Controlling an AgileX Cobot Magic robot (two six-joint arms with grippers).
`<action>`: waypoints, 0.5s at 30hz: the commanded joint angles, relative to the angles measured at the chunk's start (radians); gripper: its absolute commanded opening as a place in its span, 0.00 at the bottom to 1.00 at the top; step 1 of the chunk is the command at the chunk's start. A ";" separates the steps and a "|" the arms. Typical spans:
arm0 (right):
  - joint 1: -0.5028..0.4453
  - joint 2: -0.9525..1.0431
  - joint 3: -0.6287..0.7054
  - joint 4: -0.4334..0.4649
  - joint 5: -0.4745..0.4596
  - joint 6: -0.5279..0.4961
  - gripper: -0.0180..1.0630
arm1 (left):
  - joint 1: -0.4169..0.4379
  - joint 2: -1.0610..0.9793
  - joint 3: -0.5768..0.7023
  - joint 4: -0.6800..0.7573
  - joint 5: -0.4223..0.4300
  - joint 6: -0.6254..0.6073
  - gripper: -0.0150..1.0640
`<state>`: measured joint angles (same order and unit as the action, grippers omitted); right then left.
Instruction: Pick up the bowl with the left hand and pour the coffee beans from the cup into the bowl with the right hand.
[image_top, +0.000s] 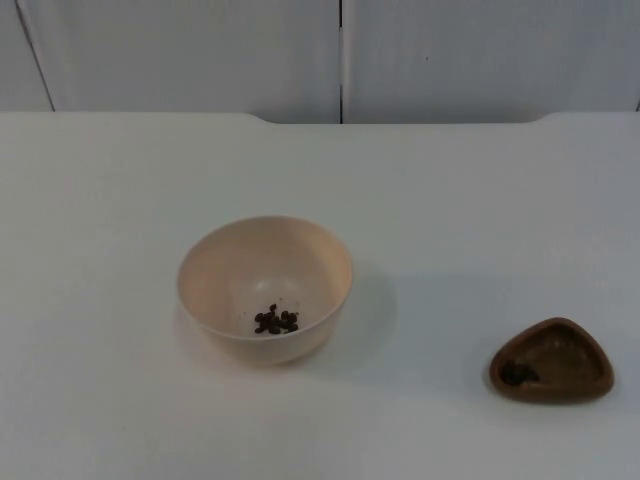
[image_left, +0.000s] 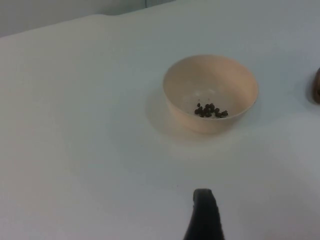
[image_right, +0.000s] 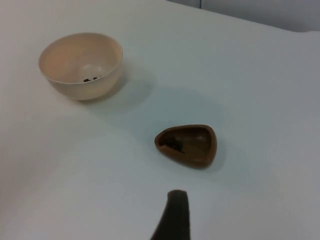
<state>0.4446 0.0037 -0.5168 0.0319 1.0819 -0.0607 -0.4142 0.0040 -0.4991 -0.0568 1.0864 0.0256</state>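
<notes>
A cream bowl stands upright on the white table, left of the middle. A small heap of coffee beans lies in its bottom. A brown, rounded three-cornered cup sits on the table at the front right, with a few dark beans in one corner. My left gripper hovers over bare table, well short of the bowl. My right gripper hangs a little short of the cup, touching nothing.
The white table runs back to the grey partition wall. Open table surface lies all around the bowl and the cup, and a wide gap separates the two.
</notes>
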 joint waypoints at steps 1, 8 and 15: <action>-0.002 -0.004 0.002 -0.003 -0.003 -0.001 0.66 | -0.004 -0.004 0.005 -0.015 -0.013 0.002 0.56; -0.002 -0.004 0.002 -0.003 -0.003 -0.001 0.83 | -0.004 -0.004 0.005 -0.014 -0.013 0.002 0.82; -0.002 -0.004 0.002 -0.003 -0.003 -0.001 0.99 | -0.004 -0.004 0.005 -0.014 -0.013 -0.001 0.99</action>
<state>0.4446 0.0037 -0.5168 0.0319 1.0819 -0.0607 -0.4142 0.0040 -0.4991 -0.0568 1.0864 0.0256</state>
